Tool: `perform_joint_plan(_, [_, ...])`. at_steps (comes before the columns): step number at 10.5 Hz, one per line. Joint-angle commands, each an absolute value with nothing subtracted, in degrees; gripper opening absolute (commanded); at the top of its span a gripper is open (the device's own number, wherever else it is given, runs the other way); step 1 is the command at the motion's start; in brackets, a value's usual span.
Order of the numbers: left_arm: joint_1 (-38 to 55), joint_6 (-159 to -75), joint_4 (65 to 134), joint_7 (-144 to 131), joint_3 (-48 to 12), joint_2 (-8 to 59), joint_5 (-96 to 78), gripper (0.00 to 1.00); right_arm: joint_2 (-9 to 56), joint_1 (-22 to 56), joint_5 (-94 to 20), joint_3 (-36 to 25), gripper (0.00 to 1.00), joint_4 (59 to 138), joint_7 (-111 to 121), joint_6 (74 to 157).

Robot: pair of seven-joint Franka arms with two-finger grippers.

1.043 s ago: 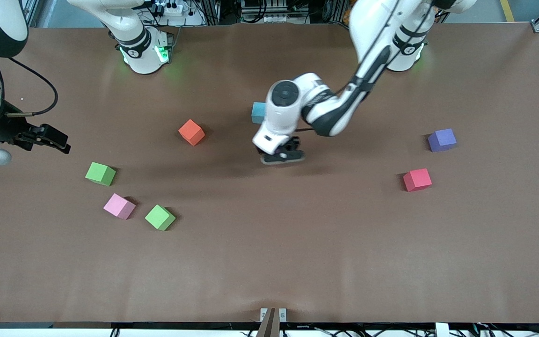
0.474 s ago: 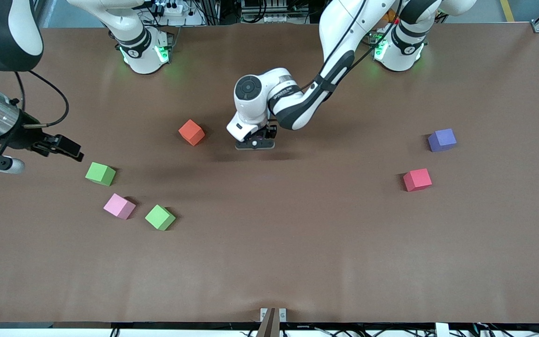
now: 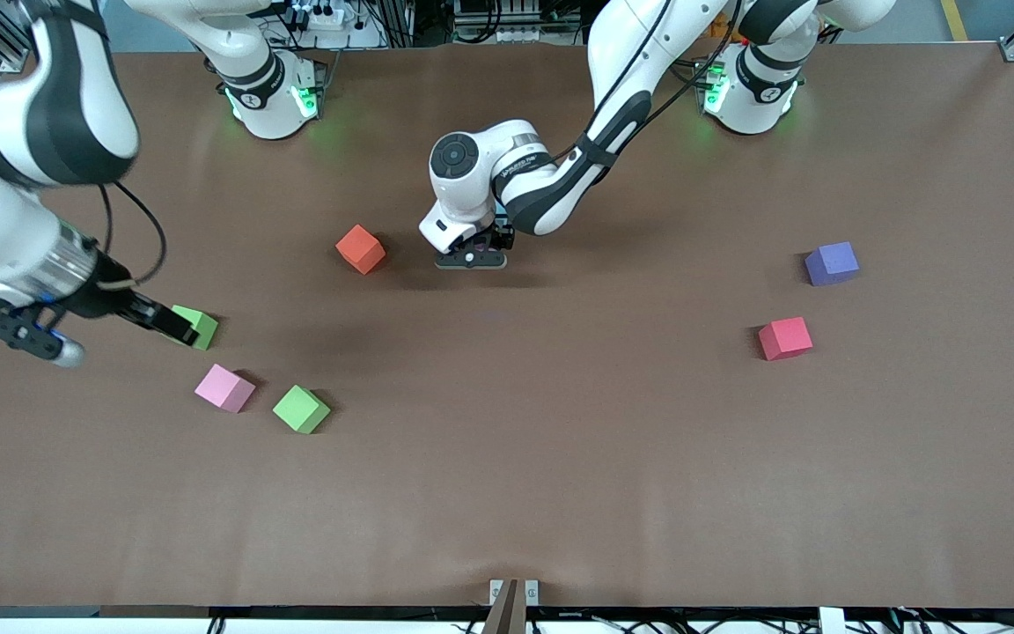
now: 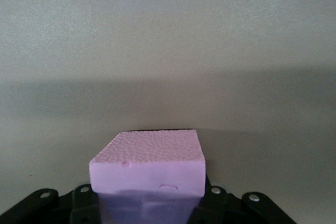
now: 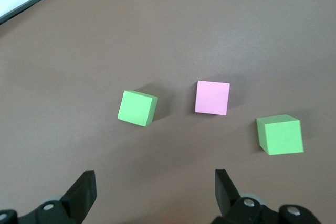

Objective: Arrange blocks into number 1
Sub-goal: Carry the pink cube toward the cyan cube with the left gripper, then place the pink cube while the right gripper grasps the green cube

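Nearest the front camera on the brown desk [image 3: 507,493] sits a green block [image 3: 300,409], with a pink block [image 3: 224,387] just beside it toward the right arm's end. A little farther from the camera lies a second green block [image 3: 199,327], partly covered in the front view by the right gripper [image 3: 174,328], which hangs over it. The right wrist view shows what the front view hides: both dark fingers [image 5: 84,192] stand wide apart and empty, with the three blocks spread on the desk, one green block [image 5: 137,108], the pink one [image 5: 212,97] and the other green one [image 5: 280,134], all apart from each other.

Toward the left arm's end, the red block [image 3: 784,338] lies on the desk, and the purple block [image 3: 831,263] lies near it, a bit farther from the camera. The orange block [image 3: 360,248] sits around the desk's middle.

The left gripper [image 3: 472,258] is low over the desk near the orange block. In the front view its load cannot be seen under the wrist. The left wrist view supplies it: a second pink block [image 4: 149,169] is clamped between the fingers, its pitted top face turned to the camera, the bare desk beneath. The light blue block barely shows behind the left wrist in the front view.
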State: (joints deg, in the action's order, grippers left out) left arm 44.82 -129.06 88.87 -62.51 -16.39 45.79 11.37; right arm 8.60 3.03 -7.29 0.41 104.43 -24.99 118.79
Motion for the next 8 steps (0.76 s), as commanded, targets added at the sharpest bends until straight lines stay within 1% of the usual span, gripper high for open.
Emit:
perform_joint_plan(1, [45.18, -130.86, 87.98, -61.35, -15.65, 47.63, 11.77, 0.00, 13.16, 3.42, -8.09, 0.00, 1.00, 103.10, -29.50, 122.42])
perform_joint_plan(3, [45.09, -130.96, 88.15, -61.35, -15.64, 47.73, 12.22, 0.00, 17.82, 6.57, -8.09, -1.66, 1.00, 100.73, -36.53, 124.00])
perform_joint_plan(5, [45.00, -130.96, 88.50, -61.17, -15.64, 47.46, 12.30, 0.00, 23.26, 10.09, -8.00, -4.56, 1.00, 96.35, -37.53, 124.45])
perform_joint_plan(8, [45.09, -130.87, 89.73, -61.08, -15.64, 46.94, 12.57, 0.00, 30.56, 12.65, -7.65, -5.80, 1.00, 89.67, -36.83, 124.37])
